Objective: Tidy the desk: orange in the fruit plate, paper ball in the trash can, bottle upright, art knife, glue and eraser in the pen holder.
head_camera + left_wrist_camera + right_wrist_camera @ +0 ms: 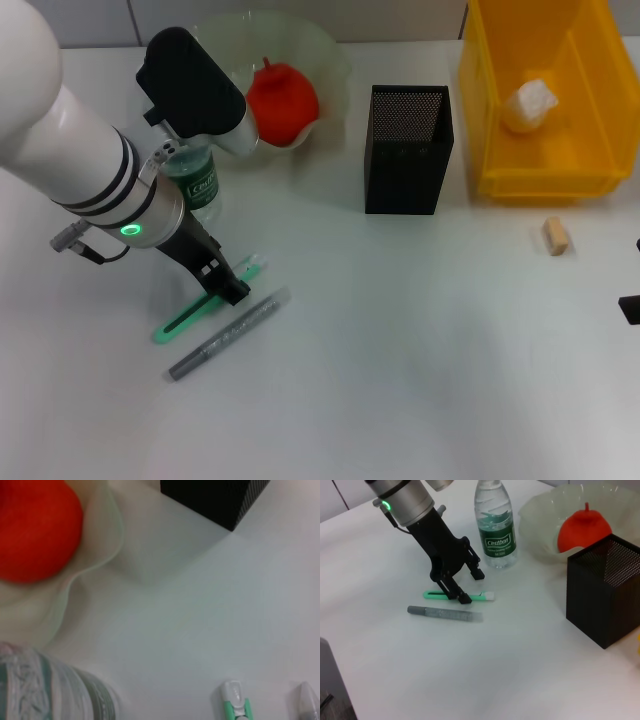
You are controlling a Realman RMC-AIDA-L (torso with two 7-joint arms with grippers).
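Desk (400,380): white, with everything laid out on it.
Left gripper (465,586): fingers spread, straddling the green art knife (434,595), not clamped on it.
Glue (228,334): grey stick just beside the knife.
Bottle (495,527): upright.
Orange (282,100): in fruit plate (335,60).
Paper ball (530,104): in yellow trash can (480,120).
Eraser (555,236): in front of yellow trash can.
Right gripper: hidden.

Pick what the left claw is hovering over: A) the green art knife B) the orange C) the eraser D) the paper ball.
A: the open left claw straddles the green art knife lying on the desk, with the grey glue stick just beside it.
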